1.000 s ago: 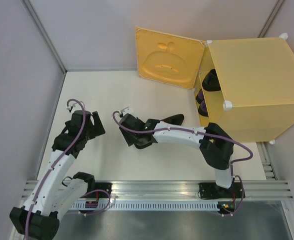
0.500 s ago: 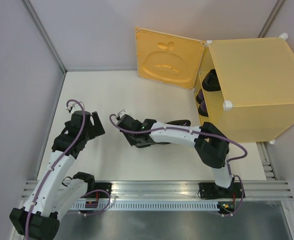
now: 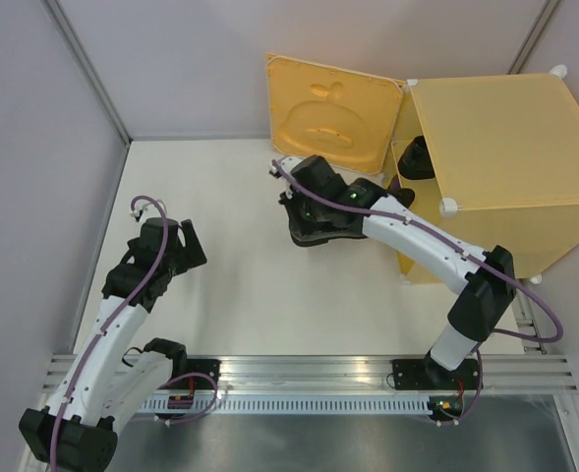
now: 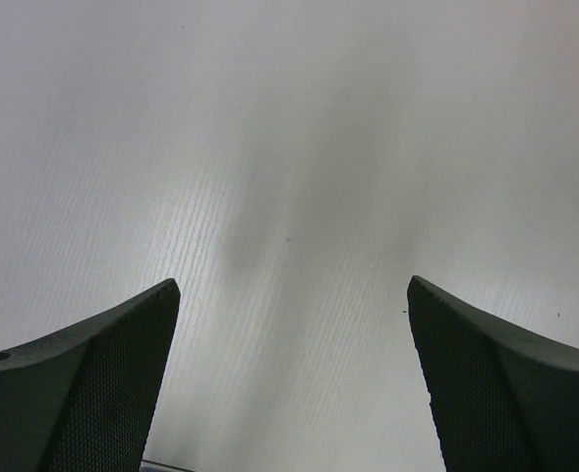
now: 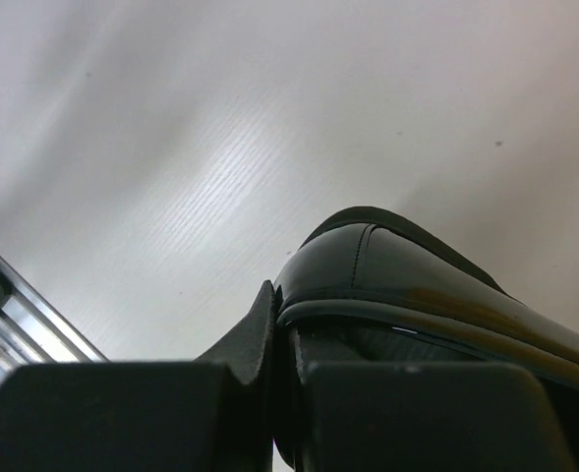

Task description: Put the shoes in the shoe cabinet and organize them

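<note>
Inside, the shoe cabinet (image 3: 505,167) holds a black shoe (image 3: 414,157).

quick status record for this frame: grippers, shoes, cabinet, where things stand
left gripper: open, empty, over bare table
right gripper: shut on black shoe
black shoe: glossy, clamped at its rim, outside the cabinet in front of the door
shoe cabinet: yellow-orange cube, far right of table
door: swung wide open
inside cabinet: one dark shoe shows near the opening; the rest is hidden behind the right arm
task stage: held shoe not yet in the cabinet
</note>
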### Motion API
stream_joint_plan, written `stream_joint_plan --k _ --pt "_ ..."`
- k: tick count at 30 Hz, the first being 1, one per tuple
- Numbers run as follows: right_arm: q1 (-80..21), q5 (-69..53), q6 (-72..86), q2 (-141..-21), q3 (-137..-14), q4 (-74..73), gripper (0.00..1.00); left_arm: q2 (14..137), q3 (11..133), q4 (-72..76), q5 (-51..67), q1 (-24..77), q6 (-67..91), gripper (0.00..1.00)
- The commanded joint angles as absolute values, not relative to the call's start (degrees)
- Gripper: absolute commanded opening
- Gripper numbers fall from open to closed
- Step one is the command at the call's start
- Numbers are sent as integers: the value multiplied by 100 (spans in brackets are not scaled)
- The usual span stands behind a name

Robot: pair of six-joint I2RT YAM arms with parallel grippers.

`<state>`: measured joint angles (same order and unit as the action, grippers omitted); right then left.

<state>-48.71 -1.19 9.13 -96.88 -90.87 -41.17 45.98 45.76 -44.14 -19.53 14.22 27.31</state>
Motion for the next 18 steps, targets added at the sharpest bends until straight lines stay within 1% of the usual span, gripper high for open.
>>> stream_joint_plan --k 1,12,18 --pt "-4335 -456 115 -9378 -9588 -4587 1 4588 4562 -4254 -2048 1389 2549 99" --pt "-2928 -1625 -685 -9562 -10221 -5264 1 4597 4570 -4245 -2039 1389 2540 99" --pt "-2233 -1968 -923 -9703 -10572 -5581 1 4684 4570 -4245 -2013 1389 2540 99"
